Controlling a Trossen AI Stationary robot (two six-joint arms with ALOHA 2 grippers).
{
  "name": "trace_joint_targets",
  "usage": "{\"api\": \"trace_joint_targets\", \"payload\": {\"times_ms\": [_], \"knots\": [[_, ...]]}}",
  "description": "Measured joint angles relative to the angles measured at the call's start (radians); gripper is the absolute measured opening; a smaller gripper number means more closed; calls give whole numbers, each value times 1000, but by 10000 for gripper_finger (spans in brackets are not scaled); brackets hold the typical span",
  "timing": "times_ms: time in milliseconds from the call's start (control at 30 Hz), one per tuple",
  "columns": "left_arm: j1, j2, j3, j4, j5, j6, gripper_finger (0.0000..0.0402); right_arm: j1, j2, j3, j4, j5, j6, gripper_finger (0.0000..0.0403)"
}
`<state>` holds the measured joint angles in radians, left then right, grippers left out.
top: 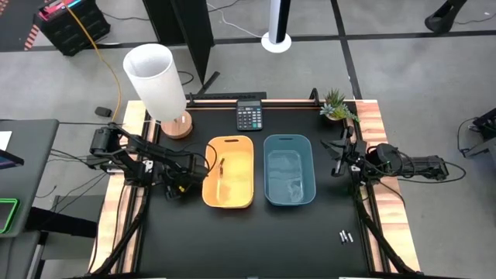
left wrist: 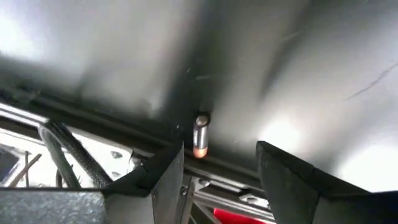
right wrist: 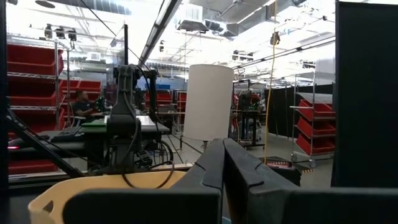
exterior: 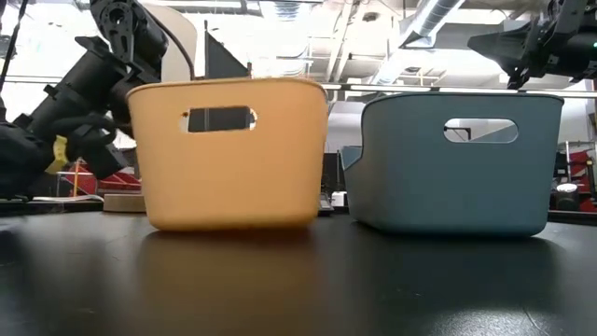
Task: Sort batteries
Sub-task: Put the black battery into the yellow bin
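A small silvery battery (left wrist: 200, 135) with an orange end lies on the black table close to a metal edge rail. My left gripper (left wrist: 221, 158) is open just above it, one finger on either side and not touching. In the high view this gripper (top: 175, 188) is left of the orange bin (top: 229, 172). Three more batteries (top: 345, 235) lie near the table's right front corner. A small dark thing (top: 222, 164) lies inside the orange bin. My right gripper (top: 339, 152) is shut and raised, right of the blue bin (top: 290, 169), holding nothing.
A black calculator (top: 249, 115) lies at the far edge. A small potted plant (top: 337, 105) is at the far right, and a white cylinder on a wooden base (top: 159, 84) at the far left. The two bins stand side by side mid-table (exterior: 229, 154), (exterior: 457, 159).
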<state>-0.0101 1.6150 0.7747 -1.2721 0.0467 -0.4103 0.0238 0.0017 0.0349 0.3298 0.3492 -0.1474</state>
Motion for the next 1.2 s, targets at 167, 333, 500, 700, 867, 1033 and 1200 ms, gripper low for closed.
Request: {"api": "trace_joint_targets", "payload": {"times_ms": [167, 333, 500, 700, 867, 1033, 1200], "knots": [[0, 0, 18, 66, 0, -7, 194, 0, 0, 0, 0, 0, 0, 24], [0, 0, 40, 130, -2, -10, 194, 0, 0, 0, 0, 0, 0, 24], [0, 0, 75, 198, -4, -10, 194, 0, 0, 0, 0, 0, 0, 24], [0, 0, 130, 166, -21, 0, 194, 0, 0, 0, 0, 0, 0, 24], [0, -1, 186, -37, -37, 22, 194, 0, 0, 0, 0, 0, -1, 24], [0, -2, 182, -146, -37, 33, 194, 0, 0, 0, 0, 0, -3, 24], [0, -2, 119, -143, -1, 36, 194, 0, 0, 0, -2, 0, -3, 24]]}}
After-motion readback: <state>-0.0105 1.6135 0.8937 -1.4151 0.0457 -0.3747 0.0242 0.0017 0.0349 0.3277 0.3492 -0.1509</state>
